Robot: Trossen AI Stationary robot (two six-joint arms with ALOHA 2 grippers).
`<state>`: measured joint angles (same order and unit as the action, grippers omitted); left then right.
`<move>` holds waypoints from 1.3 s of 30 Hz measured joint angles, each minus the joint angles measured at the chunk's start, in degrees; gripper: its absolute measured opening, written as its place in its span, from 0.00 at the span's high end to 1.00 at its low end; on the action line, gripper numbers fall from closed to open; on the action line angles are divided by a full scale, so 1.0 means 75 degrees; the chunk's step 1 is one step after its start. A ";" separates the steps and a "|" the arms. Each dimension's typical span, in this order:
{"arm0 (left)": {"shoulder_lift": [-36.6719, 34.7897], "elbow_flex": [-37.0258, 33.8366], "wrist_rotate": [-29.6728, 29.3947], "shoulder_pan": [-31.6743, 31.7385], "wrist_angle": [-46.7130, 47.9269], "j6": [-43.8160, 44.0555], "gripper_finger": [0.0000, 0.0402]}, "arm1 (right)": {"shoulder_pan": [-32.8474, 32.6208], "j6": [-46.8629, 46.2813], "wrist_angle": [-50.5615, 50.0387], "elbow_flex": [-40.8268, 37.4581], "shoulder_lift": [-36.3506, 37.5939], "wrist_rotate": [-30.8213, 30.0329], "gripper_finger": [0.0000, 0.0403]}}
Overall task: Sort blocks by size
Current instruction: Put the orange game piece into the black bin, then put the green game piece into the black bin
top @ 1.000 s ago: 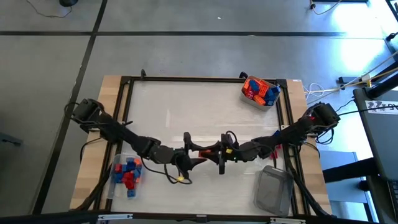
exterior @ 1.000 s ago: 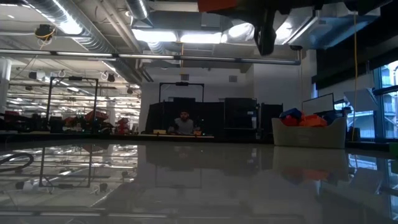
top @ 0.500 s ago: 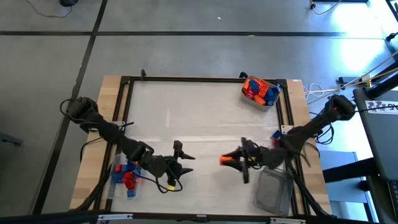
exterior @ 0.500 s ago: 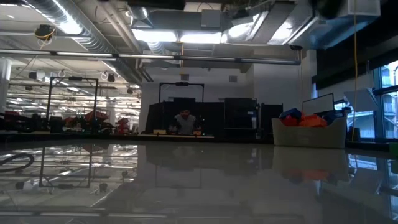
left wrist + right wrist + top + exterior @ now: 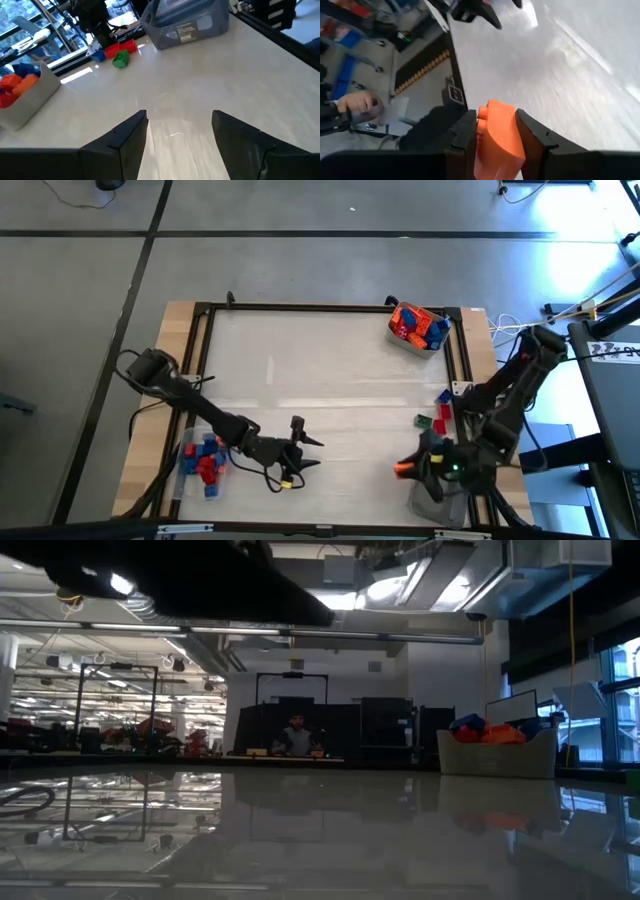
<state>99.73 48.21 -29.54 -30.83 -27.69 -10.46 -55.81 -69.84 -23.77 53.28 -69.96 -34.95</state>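
Fingers of the right gripper (image 5: 492, 137) clamp an orange block (image 5: 499, 136) between them, beside the clear tub (image 5: 440, 498) at the table's near right. The left gripper (image 5: 179, 129) hangs open, empty, over bare table (image 5: 200, 75).

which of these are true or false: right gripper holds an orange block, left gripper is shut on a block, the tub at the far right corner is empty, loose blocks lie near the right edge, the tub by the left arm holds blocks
1. The right gripper holds an orange block. True.
2. The left gripper is shut on a block. False: its fingers stand open with only bare table between them.
3. The tub at the far right corner is empty. False: it is full of orange, red and blue blocks.
4. Loose blocks lie on the table near its right edge. True: green, red and blue ones.
5. The tub by the left arm holds blocks. True: red and blue ones.
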 joint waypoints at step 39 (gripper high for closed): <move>0.0573 0.0003 0.0011 0.0282 -0.0573 0.0000 0.48 | 0.0083 -0.3859 -0.5777 0.3065 -0.2139 0.3864 0.34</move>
<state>104.03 48.23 -29.46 -28.71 -31.99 -10.46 -55.19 -98.78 -67.10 76.27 -86.00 -5.97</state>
